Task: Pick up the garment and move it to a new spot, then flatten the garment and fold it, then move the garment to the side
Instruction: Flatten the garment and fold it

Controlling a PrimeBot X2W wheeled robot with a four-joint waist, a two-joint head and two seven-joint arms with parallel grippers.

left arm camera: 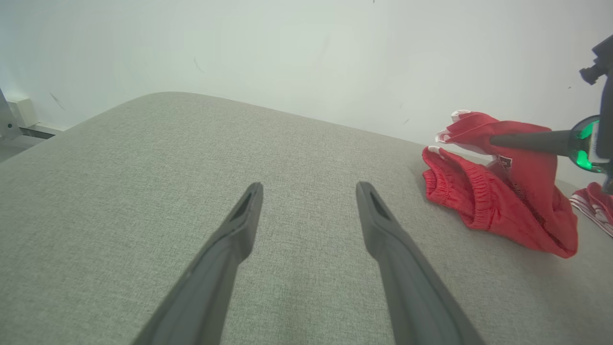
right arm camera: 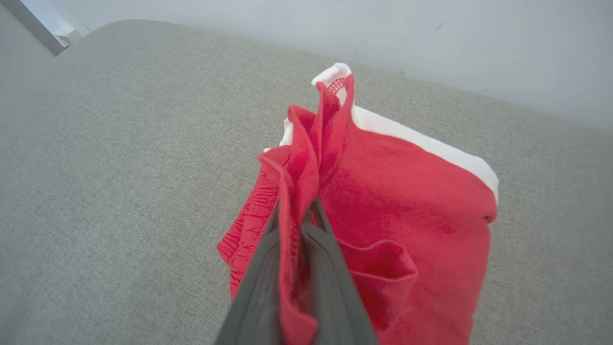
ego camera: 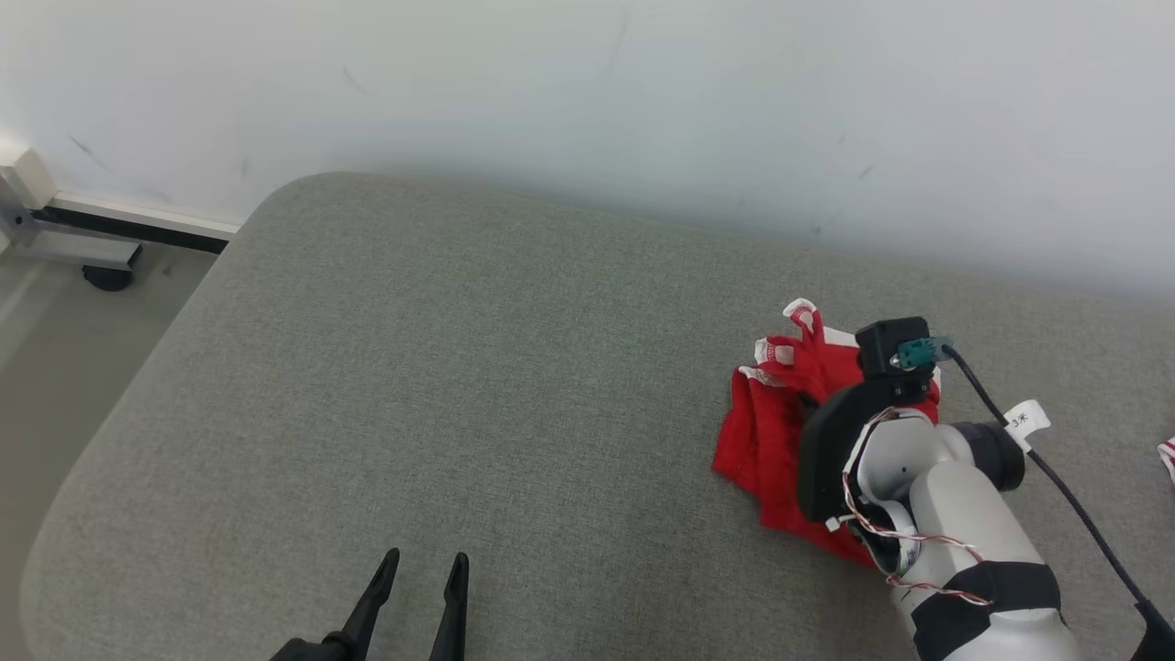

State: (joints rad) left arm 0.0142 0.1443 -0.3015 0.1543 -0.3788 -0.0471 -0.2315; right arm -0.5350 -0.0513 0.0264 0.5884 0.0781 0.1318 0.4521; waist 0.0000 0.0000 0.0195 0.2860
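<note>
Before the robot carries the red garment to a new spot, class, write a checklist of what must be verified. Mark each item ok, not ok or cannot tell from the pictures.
1. Grip: right gripper shut on the red garment: ok.
2. Lift: garment clear of the grey cushion: not ok, most of it lies on the cushion.
3. Other arm: left gripper open and apart from the garment: ok.
4. Room: bare cushion to the left for a new spot: ok.
5. Layers: how many are pinched: cannot tell.
</note>
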